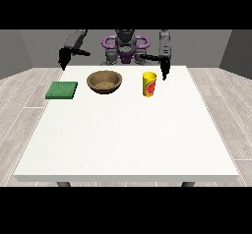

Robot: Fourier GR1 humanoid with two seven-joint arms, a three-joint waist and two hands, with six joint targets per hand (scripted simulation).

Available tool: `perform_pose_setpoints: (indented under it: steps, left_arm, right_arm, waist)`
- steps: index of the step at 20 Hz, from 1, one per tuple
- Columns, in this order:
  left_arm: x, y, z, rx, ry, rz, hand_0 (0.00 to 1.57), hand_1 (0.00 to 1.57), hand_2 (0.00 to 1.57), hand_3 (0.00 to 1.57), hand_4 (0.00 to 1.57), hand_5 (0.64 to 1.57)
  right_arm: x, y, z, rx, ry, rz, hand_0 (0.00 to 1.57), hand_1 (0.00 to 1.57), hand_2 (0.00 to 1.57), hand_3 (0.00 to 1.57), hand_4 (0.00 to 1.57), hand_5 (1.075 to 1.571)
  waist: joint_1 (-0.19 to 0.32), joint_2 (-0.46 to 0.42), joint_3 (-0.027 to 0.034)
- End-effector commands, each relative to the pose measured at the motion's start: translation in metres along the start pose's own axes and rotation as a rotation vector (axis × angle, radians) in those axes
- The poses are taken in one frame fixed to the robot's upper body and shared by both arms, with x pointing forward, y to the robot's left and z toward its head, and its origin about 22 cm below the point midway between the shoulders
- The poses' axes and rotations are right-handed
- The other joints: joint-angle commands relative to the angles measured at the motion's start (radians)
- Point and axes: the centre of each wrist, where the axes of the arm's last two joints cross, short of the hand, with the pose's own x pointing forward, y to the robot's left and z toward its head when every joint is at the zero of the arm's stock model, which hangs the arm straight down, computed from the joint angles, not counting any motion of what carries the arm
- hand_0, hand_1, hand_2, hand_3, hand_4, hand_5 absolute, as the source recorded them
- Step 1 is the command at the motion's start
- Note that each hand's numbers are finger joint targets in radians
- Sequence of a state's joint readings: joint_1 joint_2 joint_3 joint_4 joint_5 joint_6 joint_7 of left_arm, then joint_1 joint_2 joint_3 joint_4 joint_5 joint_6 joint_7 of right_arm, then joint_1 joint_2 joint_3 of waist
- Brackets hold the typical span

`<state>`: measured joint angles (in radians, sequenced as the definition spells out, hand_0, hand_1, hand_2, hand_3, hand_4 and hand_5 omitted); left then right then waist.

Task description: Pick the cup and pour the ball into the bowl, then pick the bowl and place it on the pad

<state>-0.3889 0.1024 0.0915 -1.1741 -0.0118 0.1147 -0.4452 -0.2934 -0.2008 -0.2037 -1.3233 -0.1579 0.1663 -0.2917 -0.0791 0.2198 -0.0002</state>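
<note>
Three things in a row across the surface (128, 139)'s far half

Flat green square pad (62, 90) at view's left, round brown wooden bowl (104, 81) middle, yellow cup (149, 84) right; apparently none touching.

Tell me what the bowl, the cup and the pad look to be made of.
Bowl: probably wood, matte, judging by its mottled brown grain. Cup: likely plastic or coated paper, smooth yellow with a red print. Pad: flat, dull green, perhaps foam or fabric; the look leaves it open.

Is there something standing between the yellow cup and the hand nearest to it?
Nothing visible. The hand at the view's right hangs just beside the cup, up and to its right, with only bare table between them. The bowl stands on the cup's other side.
</note>
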Motion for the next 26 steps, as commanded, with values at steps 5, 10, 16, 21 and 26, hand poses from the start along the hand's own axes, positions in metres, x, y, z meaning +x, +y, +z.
perform_pose_setpoints:
  steps: [5, 10, 16, 21, 26]
  left_arm:
    - [-0.032, -0.007, 0.0, 0.068, -0.019, -0.008, 0.0, 0.0, 0.0, 0.0, 0.0, 1.271]
    - [-0.055, -0.002, 0.012, 0.04, -0.032, 0.009, 0.0, 0.0, 0.0, 0.0, 0.0, 1.245]
    - [-0.058, 0.024, 0.01, 0.089, -0.073, -0.345, 1.29, 1.29, 1.57, 1.57, 0.79, 1.524]
    - [-0.055, 0.011, -0.011, 0.184, -0.093, -0.411, 1.32, 1.32, 1.57, 1.57, 0.85, 1.508]
    - [-0.053, -0.015, -0.012, 0.152, -0.048, -0.461, 1.35, 1.35, 1.57, 1.57, 0.9, 1.507]
  right_arm:
    - [0.0, -0.039, 0.003, 0.04, -0.021, -0.009, 0.0, 0.0, 0.0, 0.0, 0.0, 1.559]
    - [-0.006, -0.04, 0.003, 0.001, -0.048, 0.004, 0.0, 0.0, 0.0, 0.0, 0.0, 1.558]
    - [0.013, -0.049, -0.017, 0.04, -0.097, -0.036, 0.0, 0.0, 0.0, 0.0, 0.0, 1.562]
    - [0.026, -0.062, -0.02, 0.089, -0.135, -0.02, 0.0, 0.0, 0.0, 0.0, 0.0, 1.558]
    - [0.025, -0.108, -0.009, 0.027, -0.047, 0.009, 0.0, 0.0, 0.0, 0.0, 0.0, 1.555]
  waist:
    - [-0.048, 0.051, -0.0001]
    - [-0.028, 0.059, -0.0002]
    - [-0.088, 0.116, 0.0006]
    - [-0.157, 0.158, -0.0003]
    - [-0.103, 0.071, 0.0009]
